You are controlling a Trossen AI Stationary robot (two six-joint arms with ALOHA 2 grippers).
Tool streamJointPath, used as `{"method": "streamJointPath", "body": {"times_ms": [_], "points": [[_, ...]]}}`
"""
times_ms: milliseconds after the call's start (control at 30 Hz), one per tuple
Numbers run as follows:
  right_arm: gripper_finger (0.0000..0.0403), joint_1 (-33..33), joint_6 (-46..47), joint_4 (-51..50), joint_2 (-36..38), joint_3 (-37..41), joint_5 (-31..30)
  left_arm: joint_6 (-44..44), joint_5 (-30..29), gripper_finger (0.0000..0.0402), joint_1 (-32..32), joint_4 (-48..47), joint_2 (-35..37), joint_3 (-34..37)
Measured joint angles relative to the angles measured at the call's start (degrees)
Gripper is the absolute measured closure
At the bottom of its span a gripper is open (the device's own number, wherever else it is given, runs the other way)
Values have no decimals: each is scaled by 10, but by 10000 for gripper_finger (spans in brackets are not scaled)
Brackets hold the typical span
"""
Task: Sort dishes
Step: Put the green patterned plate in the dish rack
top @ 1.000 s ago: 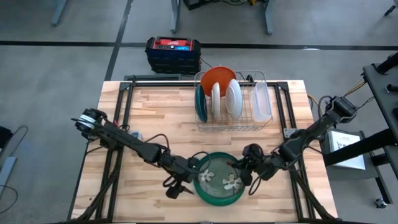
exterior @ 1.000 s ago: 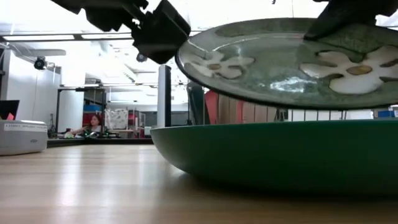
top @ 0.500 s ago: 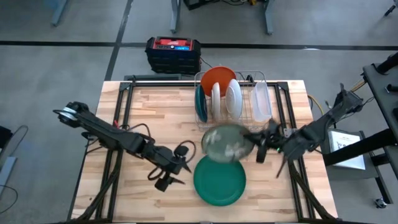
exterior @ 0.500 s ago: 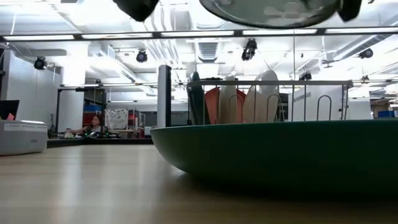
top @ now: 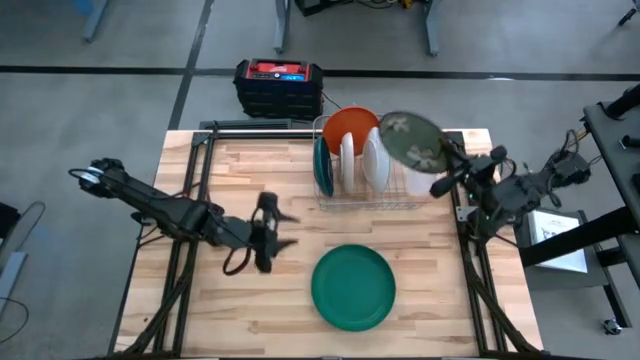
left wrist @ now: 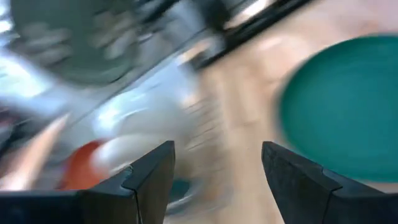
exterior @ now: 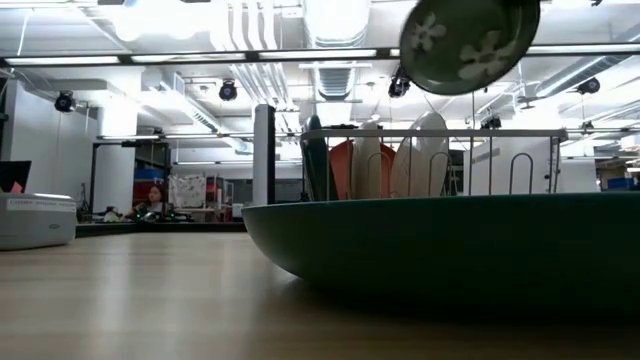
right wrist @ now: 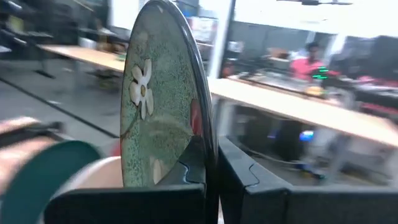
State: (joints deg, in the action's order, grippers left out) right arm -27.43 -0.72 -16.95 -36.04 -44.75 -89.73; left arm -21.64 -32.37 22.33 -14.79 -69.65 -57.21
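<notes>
Dark fingers of the right gripper (right wrist: 211,163) are clamped on the rim of the olive floral plate (top: 412,141), held tilted in the air over the wire rack (top: 372,190), where other dishes already stand (orange, white, dark green). A thin edge grip could slip, or the plate could strike a neighbour. Left gripper (left wrist: 214,171) is partly open, empty, near the dark green plate (top: 352,287).
</notes>
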Motion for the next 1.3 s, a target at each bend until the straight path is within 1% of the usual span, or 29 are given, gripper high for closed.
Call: {"method": "streamJointPath", "body": {"times_ms": [67,100,200,267,333,400,433,533,700,833,933,1000,1067,1133,1200,1267,1300], "points": [[401,34,-33,0,16,0,-6,-15,-64,171,-8,1,3,0],[401,50,-47,0,23,0,-7,-22,-85,171,-14,3,4,0],[401,93,-72,0,38,-1,-3,-33,-121,171,-31,9,7,0],[401,116,-79,-1,48,-1,31,-35,-143,171,-44,20,7,0],[401,133,-76,0,54,-1,79,-36,-185,171,-55,28,7,0],[401,145,-60,0,57,-1,112,-36,-220,171,-67,30,7,0],[401,148,-53,0,56,-1,122,-37,-229,171,-72,30,7,0],[401,152,-45,0,49,-1,118,-38,-232,171,-83,30,7,0],[401,155,-34,-6,23,-1,77,-38,-232,171,-97,30,7,0],[401,155,-25,-8,-4,-1,75,-33,-232,171,-106,30,6,0],[401,155,-80,-8,-19,0,77,-32,-232,171,-106,30,5,0],[401,155,-111,13,-23,0,73,-31,-232,171,-106,30,5,0],[401,155,-135,26,-22,-5,97,-29,-232,171,-106,30,5,0],[401,155,-154,26,-20,-9,154,-28,-229,171,-106,30,5,0],[401,154,-165,31,-18,-10,207,-27,-212,171,-106,30,5,0],[401,154,-177,36,-18,-10,230,-22,-186,171,-106,30,5,0],[401,154,-188,43,-19,-10,232,-21,-175,171,-106,30,5,0]]}}
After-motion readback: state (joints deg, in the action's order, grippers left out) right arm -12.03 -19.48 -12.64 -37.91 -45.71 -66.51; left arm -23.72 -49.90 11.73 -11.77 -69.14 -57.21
